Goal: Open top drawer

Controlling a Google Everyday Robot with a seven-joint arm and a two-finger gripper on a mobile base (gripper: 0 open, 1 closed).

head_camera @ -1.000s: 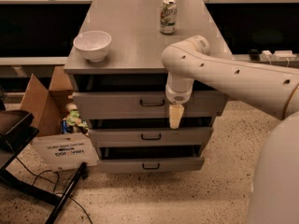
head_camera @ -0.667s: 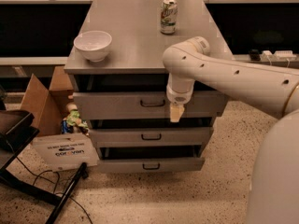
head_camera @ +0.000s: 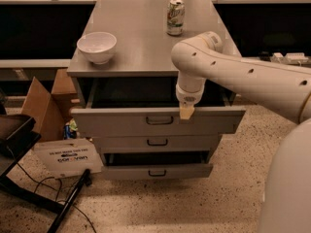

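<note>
The top drawer [head_camera: 116,123] of the grey cabinet is pulled well out, and its dark inside shows behind the wide flat front. Its small dark handle [head_camera: 159,121] sits at the centre of the front. My gripper [head_camera: 186,112] hangs from the white arm at the top edge of the drawer front, just right of the handle. Its tan tip overlaps the panel's upper rim.
A white bowl [head_camera: 97,46] and a green can [head_camera: 175,17] stand on the cabinet top [head_camera: 141,47]. Below are the middle drawer [head_camera: 158,142] and the bottom drawer [head_camera: 158,171], the latter slightly out. Cardboard boxes [head_camera: 41,106], a white sign [head_camera: 68,158] and black cables lie at left.
The top drawer has slid much further out toward the camera. My gripper has barely moved but now sits at the front's top edge rather than hanging below the handle.
</note>
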